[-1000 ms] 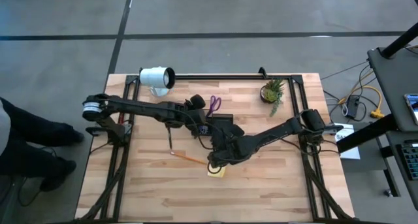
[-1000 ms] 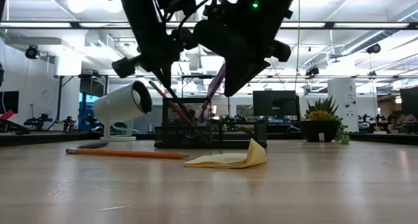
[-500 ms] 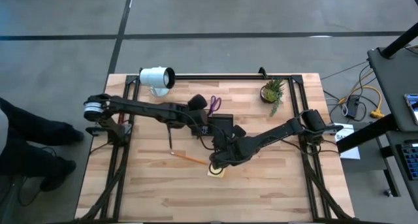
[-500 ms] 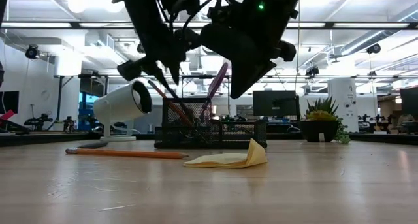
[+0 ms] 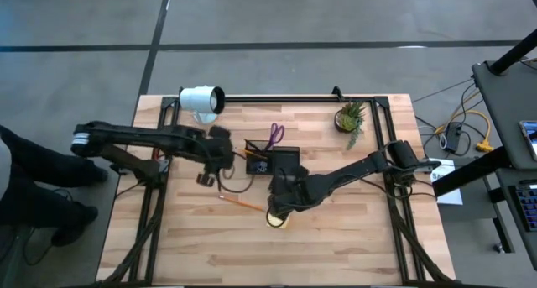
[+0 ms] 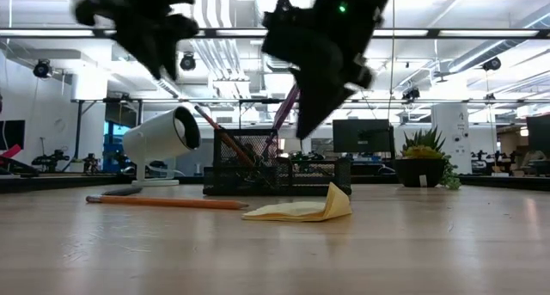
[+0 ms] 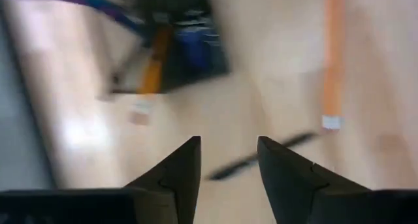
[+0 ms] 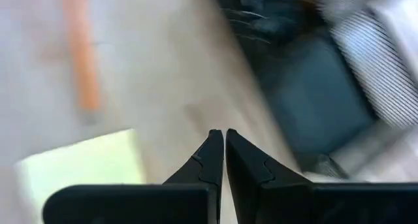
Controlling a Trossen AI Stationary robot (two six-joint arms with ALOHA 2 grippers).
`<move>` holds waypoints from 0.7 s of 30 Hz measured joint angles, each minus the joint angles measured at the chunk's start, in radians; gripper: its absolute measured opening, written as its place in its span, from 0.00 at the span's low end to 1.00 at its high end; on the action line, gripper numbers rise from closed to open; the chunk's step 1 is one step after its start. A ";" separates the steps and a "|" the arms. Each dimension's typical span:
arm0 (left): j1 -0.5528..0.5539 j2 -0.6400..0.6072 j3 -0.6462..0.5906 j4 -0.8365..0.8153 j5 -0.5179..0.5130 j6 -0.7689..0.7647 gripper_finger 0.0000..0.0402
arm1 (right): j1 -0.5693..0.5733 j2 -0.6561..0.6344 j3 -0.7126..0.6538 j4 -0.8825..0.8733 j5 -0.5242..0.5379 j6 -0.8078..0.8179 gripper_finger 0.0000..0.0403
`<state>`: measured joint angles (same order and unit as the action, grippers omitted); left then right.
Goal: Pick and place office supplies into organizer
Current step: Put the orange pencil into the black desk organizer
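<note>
The left gripper (image 5: pixel 204 178) pulled back from over the organizer (image 5: pixel 273 163) toward the table's left side — its fingers (image 7: pixel 173 175) parted. The right gripper (image 5: pixel 274 211) edged closer over the sticky-note pad (image 5: pixel 279 221).

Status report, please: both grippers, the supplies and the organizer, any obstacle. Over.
Left gripper open, empty, beside dark mesh organizer. Right gripper shut, empty, above yellow sticky-note pad. Orange pencil on wooden table. Nothing in the way.
</note>
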<state>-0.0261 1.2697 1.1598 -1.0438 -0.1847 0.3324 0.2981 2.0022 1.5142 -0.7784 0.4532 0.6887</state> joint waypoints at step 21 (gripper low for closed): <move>-0.113 -0.251 -0.544 0.398 0.166 -0.306 0.20 | -0.008 0.144 0.036 0.289 -0.277 -0.290 0.02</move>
<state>-0.1394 1.0184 0.6155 -0.6455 -0.0186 0.0268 0.2905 2.1463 1.5499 -0.4890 0.1758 0.3984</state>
